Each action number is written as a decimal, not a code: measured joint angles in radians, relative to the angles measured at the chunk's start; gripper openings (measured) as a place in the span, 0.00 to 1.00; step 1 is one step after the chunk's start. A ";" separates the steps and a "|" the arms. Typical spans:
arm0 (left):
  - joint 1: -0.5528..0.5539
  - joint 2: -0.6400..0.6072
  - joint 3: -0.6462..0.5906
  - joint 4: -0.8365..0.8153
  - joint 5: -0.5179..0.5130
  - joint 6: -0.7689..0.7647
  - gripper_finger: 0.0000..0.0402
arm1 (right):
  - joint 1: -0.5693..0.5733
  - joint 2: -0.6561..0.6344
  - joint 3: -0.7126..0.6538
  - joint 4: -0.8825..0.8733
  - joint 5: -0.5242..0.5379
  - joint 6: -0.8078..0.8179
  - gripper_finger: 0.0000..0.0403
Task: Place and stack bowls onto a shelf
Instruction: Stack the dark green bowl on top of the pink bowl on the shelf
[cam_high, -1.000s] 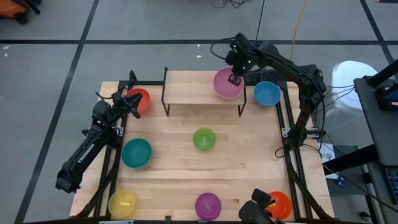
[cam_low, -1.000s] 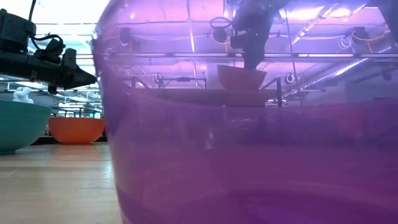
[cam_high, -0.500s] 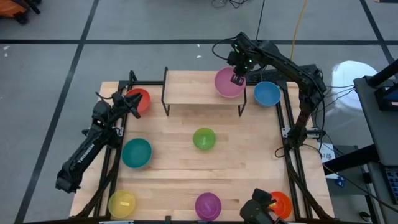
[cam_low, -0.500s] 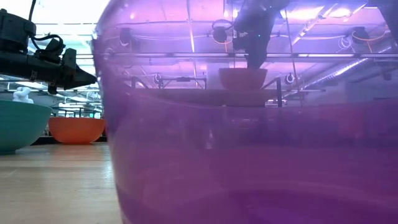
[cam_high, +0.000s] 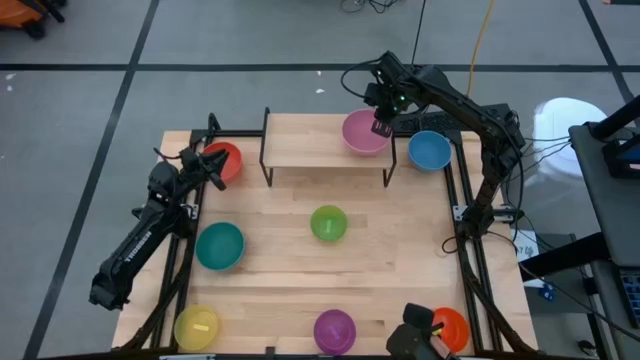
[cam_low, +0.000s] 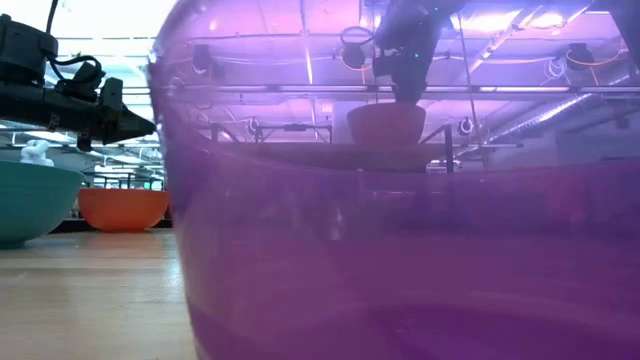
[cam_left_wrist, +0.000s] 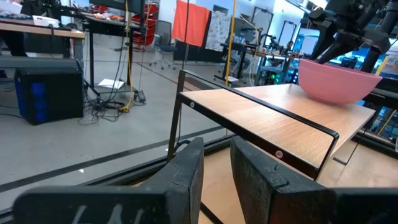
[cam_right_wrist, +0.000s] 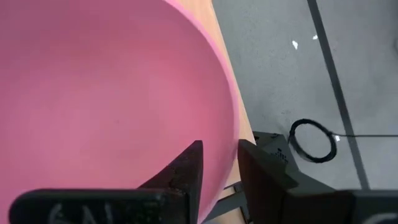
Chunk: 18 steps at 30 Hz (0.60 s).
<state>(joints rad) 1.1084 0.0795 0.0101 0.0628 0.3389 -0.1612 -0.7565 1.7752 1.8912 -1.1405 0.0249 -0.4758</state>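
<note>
On the left side of the surface (cam_high: 300, 260), the left tool (cam_high: 213, 169) hangs just beside the red bowl (cam_high: 223, 160) at the far left corner, touching nothing; in its wrist view the two fingers (cam_left_wrist: 183, 174) stand a little apart with only air between them, so it is released and empty. Its arm lies low and stretched along the left edge, a waiting pose that keeps it clear of the shelf.

The teal bowl (cam_high: 219, 245) and the yellow bowl (cam_high: 196, 327) sit on the left half of the surface, the green bowl (cam_high: 328, 222) near the middle, the purple bowl (cam_high: 334, 330) at the near edge, all not yet stacked.

The shelf (cam_high: 310, 142) stands along the far edge, and the pink bowl (cam_high: 364, 132) rests upright on its right end, probably set there to leave the rest of the board free for others. The right tool (cam_high: 381, 126) hovers over that bowl's right rim, its fingers straddling the rim loosely; whether they have let go fully I cannot tell. The right arm reaches in from the right side, elbow raised, wrist bent downward.

The blue bowl (cam_high: 429, 150) sits just right of the shelf, the orange bowl (cam_high: 450, 327) at the near right corner.
</note>
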 joint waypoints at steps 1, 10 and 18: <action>0.000 0.000 0.000 0.000 0.000 0.000 0.21 | 0.006 -0.004 0.000 0.000 0.000 -0.009 0.24; 0.000 0.000 0.000 0.000 0.000 0.000 0.21 | 0.079 -0.108 -0.001 0.020 0.003 -0.095 0.24; 0.000 0.000 0.000 0.000 0.000 0.000 0.21 | 0.177 -0.264 -0.001 0.029 0.003 -0.088 0.24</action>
<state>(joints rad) 1.1080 0.0795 0.0101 0.0628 0.3389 -0.1612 -0.5798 1.5108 1.8904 -1.1112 0.0280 -0.5642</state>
